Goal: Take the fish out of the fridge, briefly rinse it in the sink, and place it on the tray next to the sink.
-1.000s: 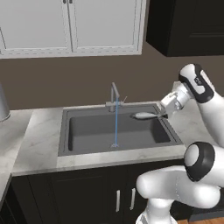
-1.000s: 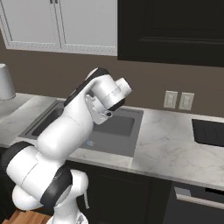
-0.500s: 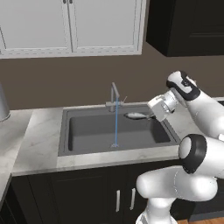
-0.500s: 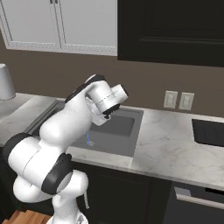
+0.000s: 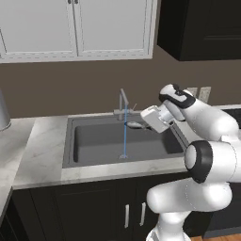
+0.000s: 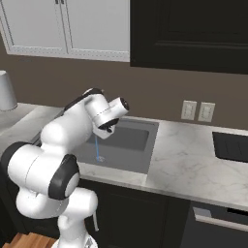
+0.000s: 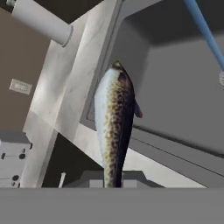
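From the left base view, the gripper [image 5: 142, 123] reaches toward nine o'clock over the sink [image 5: 94, 141], its jaws clamped on the fish [image 5: 134, 124]. The fish sticks out from the fingertips toward the faucet [image 5: 123, 104], in the air above the basin's back right part, just right of the thin blue water stream [image 5: 125, 139].

From the right base view, the arm bends over the sink [image 6: 138, 138]; the stream [image 6: 98, 147] falls at six o'clock from the hand. The fish is hidden behind the arm. The tray [image 6: 231, 146] lies at three o'clock, well apart on the marble counter [image 6: 184, 160].

In the hand view, the fish [image 7: 114, 127] runs from the fingertips at six o'clock up toward twelve, speckled back facing the camera, over the sink [image 7: 183, 87] rim. The stream [image 7: 204, 30] passes at one o'clock, apart from the fish.
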